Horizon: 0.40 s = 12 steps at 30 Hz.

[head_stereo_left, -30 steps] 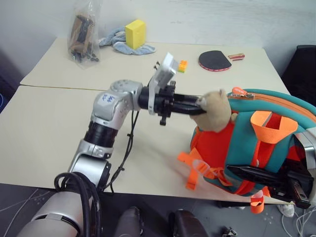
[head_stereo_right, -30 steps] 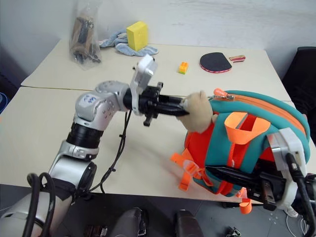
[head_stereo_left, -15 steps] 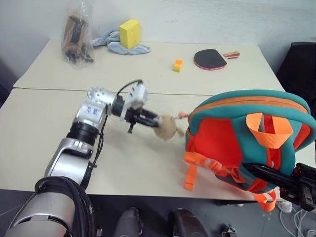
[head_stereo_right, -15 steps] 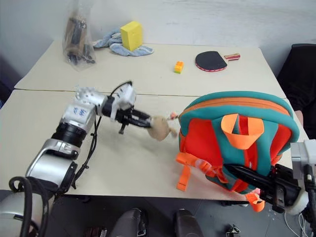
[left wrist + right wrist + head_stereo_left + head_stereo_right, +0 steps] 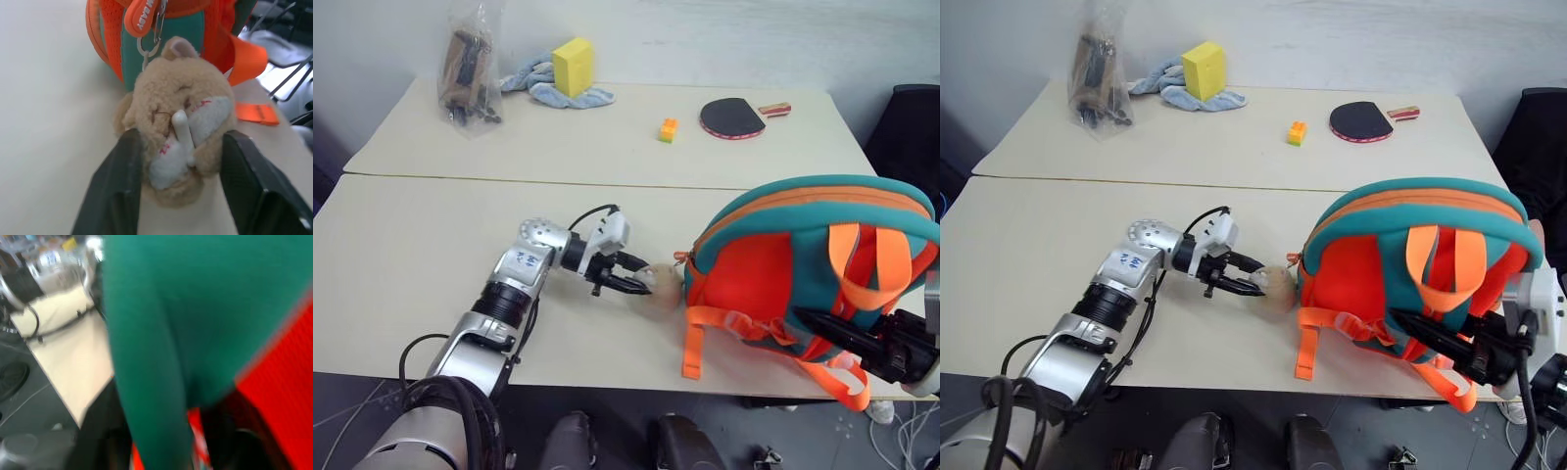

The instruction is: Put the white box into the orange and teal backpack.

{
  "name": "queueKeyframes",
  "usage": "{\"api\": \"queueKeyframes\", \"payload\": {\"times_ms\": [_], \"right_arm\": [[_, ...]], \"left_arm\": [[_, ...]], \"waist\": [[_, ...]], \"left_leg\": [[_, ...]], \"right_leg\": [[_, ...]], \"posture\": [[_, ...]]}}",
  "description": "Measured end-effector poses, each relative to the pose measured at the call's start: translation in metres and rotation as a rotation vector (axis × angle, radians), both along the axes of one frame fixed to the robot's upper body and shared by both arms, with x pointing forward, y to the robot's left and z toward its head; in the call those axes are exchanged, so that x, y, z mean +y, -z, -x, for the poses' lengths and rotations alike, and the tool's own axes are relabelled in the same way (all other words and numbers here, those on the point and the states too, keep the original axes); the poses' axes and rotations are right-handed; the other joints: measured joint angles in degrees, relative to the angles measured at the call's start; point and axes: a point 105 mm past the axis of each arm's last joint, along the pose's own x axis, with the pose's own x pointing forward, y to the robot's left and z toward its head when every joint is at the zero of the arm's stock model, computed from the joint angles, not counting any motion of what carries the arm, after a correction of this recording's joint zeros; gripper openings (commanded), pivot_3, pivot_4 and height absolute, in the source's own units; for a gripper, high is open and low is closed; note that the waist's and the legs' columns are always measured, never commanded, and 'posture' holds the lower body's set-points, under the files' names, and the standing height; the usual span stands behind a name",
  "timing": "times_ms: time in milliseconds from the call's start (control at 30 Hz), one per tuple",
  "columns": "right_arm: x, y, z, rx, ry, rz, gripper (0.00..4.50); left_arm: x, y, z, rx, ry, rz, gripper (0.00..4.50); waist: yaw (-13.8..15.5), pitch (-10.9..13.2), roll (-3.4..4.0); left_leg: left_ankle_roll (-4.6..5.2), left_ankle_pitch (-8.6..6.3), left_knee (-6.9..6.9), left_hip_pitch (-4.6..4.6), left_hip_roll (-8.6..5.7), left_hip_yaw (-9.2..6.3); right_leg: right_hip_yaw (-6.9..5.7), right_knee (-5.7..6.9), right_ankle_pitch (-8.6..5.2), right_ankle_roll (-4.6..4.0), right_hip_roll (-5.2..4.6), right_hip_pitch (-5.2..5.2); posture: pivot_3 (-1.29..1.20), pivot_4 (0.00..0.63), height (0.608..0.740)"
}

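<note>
The orange and teal backpack [image 5: 773,264] stands on the table's near right part, leaning a little, its straps facing me. Its tan plush toy [image 5: 659,286] lies on the table just left of it. My left gripper [image 5: 644,285] is open, low over the table, with one finger on each side of the toy [image 5: 181,122]. My right gripper [image 5: 1410,325] is open at the backpack's lower right, its black fingers spread around the teal band [image 5: 161,333]. The white box is out of view.
On the far table are a yellow sponge block [image 5: 573,66] on a blue-grey cloth [image 5: 548,86], a clear plastic bag [image 5: 468,73], a small orange brick [image 5: 668,129] and a table tennis paddle [image 5: 732,117]. The backpack is close to the table's front edge.
The backpack came down from being held up and now rests on the table. My left gripper sank with the plush toy and its fingers spread. My right gripper's fingers have opened too.
</note>
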Motion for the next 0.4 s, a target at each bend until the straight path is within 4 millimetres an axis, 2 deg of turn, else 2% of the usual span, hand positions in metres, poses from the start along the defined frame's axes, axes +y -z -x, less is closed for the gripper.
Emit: {"api": "queueKeyframes", "payload": {"times_ms": [133, 167, 267, 400], "right_arm": [[-0.045, -0.016, 0.02, 0.055, 0.051, 0.08, 4.06], [-0.056, -0.024, 0.026, 0.066, 0.062, 0.096, 4.36], [-0.086, -0.05, 0.036, 0.05, 0.113, 0.128, 4.47], [-0.117, -0.075, 0.036, 0.003, 0.196, 0.116, 4.47]], "left_arm": [[0.042, -0.037, 0.013, 0.033, -0.022, 0.056, 4.38], [0.052, -0.047, 0.017, 0.03, -0.027, 0.066, 4.5], [0.078, -0.072, 0.022, -0.015, -0.089, 0.082, 4.5], [0.105, -0.093, 0.025, -0.059, -0.165, 0.066, 4.5]], "waist": [[-0.11, 0.0, 0.02], [-0.07, 0.0, 0.02], [-0.06, 0.0, -0.01], [-0.11, 0.02, -0.05]], "left_leg": [[0.0, 0.0, -0.08, 0.13, 0.0, 0.05], [0.0, 0.0, -0.1, 0.16, -0.02, 0.05], [0.04, -0.02, -0.21, 0.38, -0.03, 0.05], [0.07, -0.05, -0.35, 0.47, -0.12, 0.06]], "right_leg": [[0.02, -0.1, 0.0, 0.0, 0.0, 0.13], [0.02, -0.11, 0.0, 0.0, -0.01, 0.16], [0.02, -0.23, 0.0, -0.01, -0.03, 0.4], [0.04, -0.25, -0.01, -0.02, -0.11, 0.42]], "posture": [[0.0, 0.15, 0.74], [0.0, 0.15, 0.74], [0.0, 0.15, 0.74], [0.0, 0.15, 0.74]]}}
